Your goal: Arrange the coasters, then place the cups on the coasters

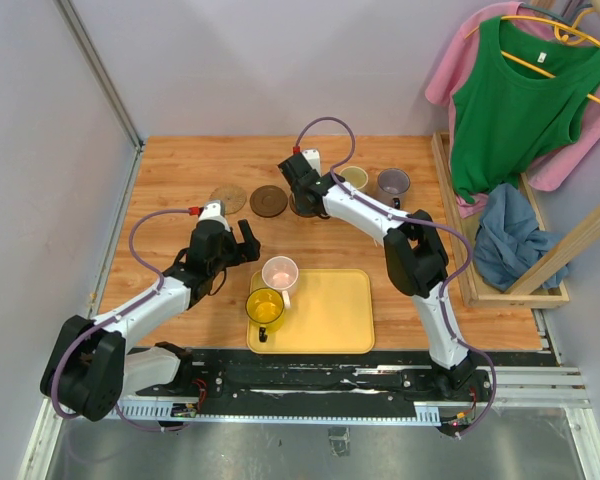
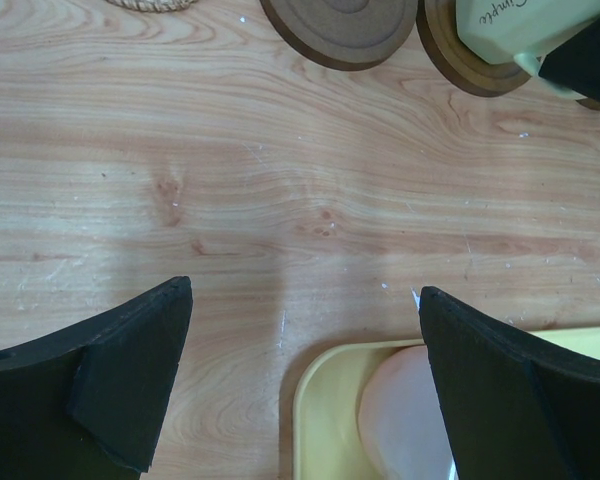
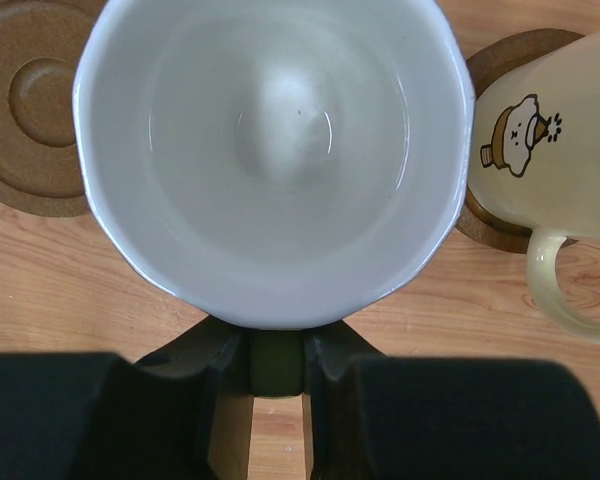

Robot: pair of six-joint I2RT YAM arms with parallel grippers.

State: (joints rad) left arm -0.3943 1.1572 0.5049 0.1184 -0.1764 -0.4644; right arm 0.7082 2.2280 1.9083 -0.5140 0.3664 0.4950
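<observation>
Right hand clamped on pale green-white mug, directly ahead

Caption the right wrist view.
Right tool grips the white cup by its handle, beside a cream cup on a coaster.

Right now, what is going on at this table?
The right gripper is shut on the handle of the pale green-white cup, holding it at a dark coaster in the back row. The cream cup and grey-purple cup stand beside it. The left gripper hangs open near the yellow tray, where the pink cup and yellow cup wait.
</observation>
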